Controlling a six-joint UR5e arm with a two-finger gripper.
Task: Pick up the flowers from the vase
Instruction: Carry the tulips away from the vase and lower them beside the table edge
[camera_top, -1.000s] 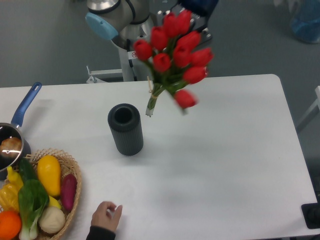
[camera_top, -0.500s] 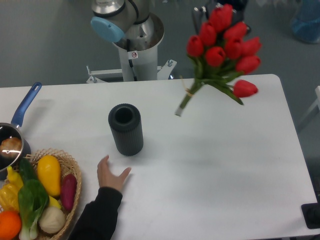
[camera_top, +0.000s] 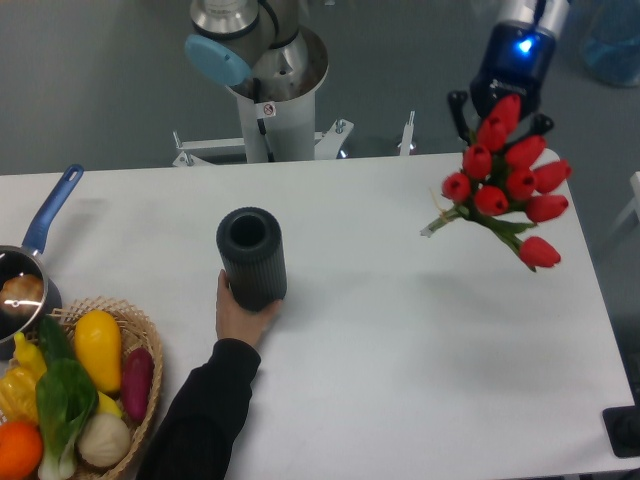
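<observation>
Flowers (camera_top: 508, 185) are held in the air above the right part of the table (camera_top: 420, 330), well apart from the vase (camera_top: 252, 258).

The bunch is tilted, with the stems pointing left and one bud hanging lowest at the right. The gripper (camera_top: 497, 108) is closed on the upper buds, its fingers partly hidden behind them. The vase stands upright on the table, touched at its base by a person's hand (camera_top: 238, 312). A wicker basket (camera_top: 150, 372) and a saucepan (camera_top: 28, 272) are seen at the left edge.

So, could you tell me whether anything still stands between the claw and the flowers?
Nothing visible does. The claw already carries the tulip bunch in the air over the table's right side, clear of the ribbed grey vase, which a person's hand is touching at its base.
</observation>
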